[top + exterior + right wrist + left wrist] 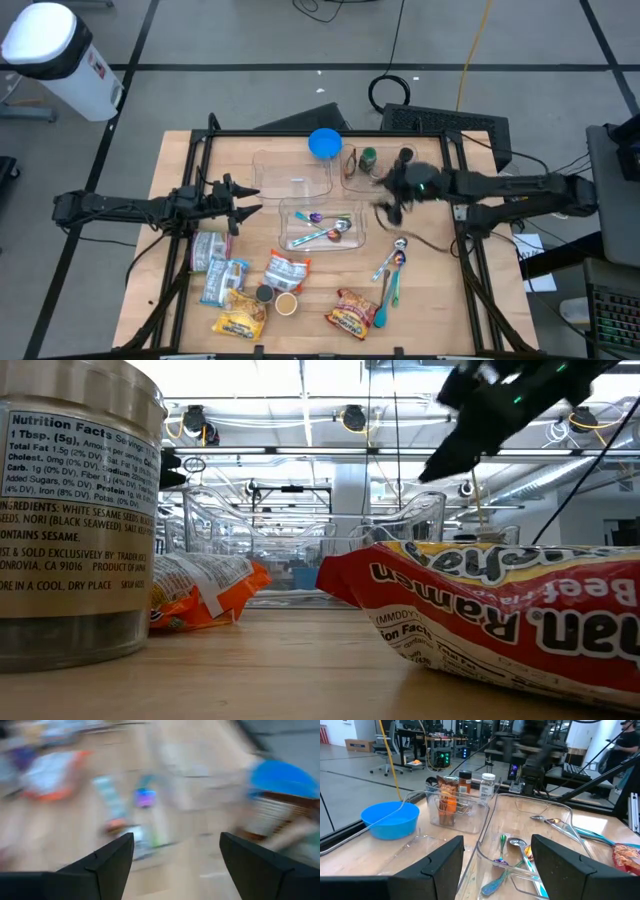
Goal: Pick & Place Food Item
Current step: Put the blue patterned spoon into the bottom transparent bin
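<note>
The food items lie along the near edge of the worktop [180,150]: a red ramen packet [352,314] whose long axis runs slantwise across the worktop, an orange-and-white packet [286,270] beside a small dark-lidded jar [264,294] and a small cup [286,304], a yellow packet [240,322], a pale blue packet [222,280], and a seasoning tin [208,250] standing upright. Behind them sits a clear tray [322,226] holding spoons [330,232], with a second clear tray [292,172] farther back, a blue bowl [324,143] at the back edge, and a clear bin of spice jars [362,165] just beside the bowl. Loose spoons [390,275] lie right of the red packet. The right pincer [392,208] hangs in the air just right of the spoon tray, near the jar bin, its fingers spread wide and holding nothing. The left pincer [248,200] hovers at the left of the trays, likewise wide open and empty.
</note>
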Tool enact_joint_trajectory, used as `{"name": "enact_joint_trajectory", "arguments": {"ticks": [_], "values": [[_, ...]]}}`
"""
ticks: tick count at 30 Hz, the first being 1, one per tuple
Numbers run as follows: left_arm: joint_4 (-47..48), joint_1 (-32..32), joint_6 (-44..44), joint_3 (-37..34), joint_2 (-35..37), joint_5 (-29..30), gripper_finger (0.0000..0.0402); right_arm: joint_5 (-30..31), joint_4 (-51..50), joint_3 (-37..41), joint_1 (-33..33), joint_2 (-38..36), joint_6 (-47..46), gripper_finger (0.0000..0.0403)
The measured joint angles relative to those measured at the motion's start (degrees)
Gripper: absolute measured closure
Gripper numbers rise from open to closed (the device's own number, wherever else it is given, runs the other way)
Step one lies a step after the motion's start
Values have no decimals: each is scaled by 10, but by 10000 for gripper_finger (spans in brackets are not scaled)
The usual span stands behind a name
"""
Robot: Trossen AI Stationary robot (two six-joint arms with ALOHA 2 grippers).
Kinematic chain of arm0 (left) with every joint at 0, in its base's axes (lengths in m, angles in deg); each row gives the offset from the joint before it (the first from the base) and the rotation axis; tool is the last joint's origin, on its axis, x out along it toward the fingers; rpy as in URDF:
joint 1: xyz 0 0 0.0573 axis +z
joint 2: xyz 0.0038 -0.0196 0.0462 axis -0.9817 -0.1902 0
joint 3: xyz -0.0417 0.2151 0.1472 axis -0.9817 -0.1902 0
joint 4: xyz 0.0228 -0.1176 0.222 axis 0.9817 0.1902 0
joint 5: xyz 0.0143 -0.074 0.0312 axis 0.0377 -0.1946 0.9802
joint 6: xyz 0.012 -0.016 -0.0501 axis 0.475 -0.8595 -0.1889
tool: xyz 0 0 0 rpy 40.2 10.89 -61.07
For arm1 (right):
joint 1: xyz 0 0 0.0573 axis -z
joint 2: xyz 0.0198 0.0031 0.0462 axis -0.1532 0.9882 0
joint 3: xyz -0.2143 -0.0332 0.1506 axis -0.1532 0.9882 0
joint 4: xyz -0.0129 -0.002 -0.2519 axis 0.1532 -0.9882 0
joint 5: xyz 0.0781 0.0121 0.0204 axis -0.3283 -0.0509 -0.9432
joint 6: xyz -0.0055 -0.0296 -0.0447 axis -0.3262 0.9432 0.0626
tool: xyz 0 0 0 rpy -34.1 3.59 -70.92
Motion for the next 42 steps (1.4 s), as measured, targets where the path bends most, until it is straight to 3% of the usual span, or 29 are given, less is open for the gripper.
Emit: {"name": "enact_joint_trajectory", "arguments": {"ticks": [7, 14, 27, 42], "values": [[0, 0, 0, 0, 0, 0, 160, 3, -51, 21, -205, 4, 11, 127], [0, 0, 0, 0, 0, 0, 160, 65, 109, 112, -324, 63, -29, 137], [0, 0, 0, 0, 0, 0, 160, 63, 174, 128, -342, 225, -44, 174], [0, 0, 0, 0, 0, 0, 160, 60, 166, 128, -306, 233, -76, 308]]}}
